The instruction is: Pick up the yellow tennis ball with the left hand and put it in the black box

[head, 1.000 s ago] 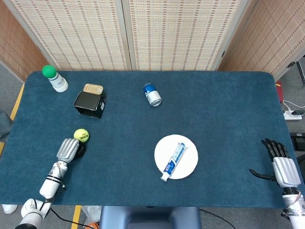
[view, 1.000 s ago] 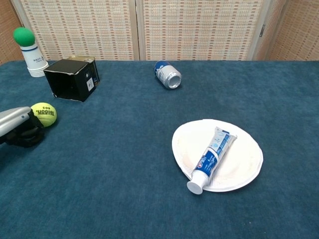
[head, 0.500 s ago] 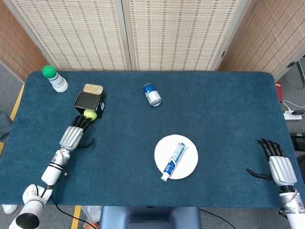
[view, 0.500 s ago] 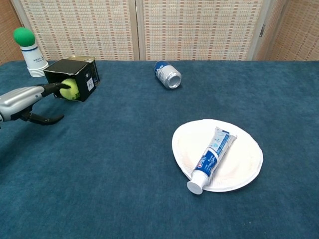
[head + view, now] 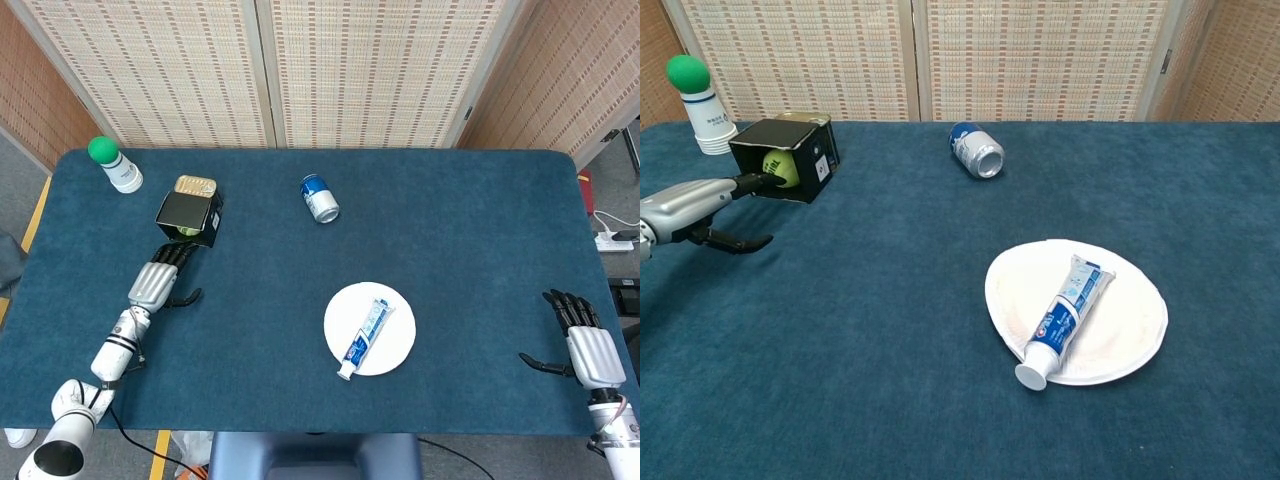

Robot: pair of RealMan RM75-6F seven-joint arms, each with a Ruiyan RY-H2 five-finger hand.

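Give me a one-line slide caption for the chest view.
Left hand reaches to the black box with the tennis ball inside its open side.

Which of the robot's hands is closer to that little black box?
The left. The left hand sits right at the open front of the black box, fingers reaching to the yellow tennis ball inside. The right hand rests open far across the table, near its opposite edge.

Tennis ball (image 5: pixel 781 167) inside box (image 5: pixel 800 141); toothpaste (image 5: pixel 1064 312) on plate (image 5: pixel 1130 330).
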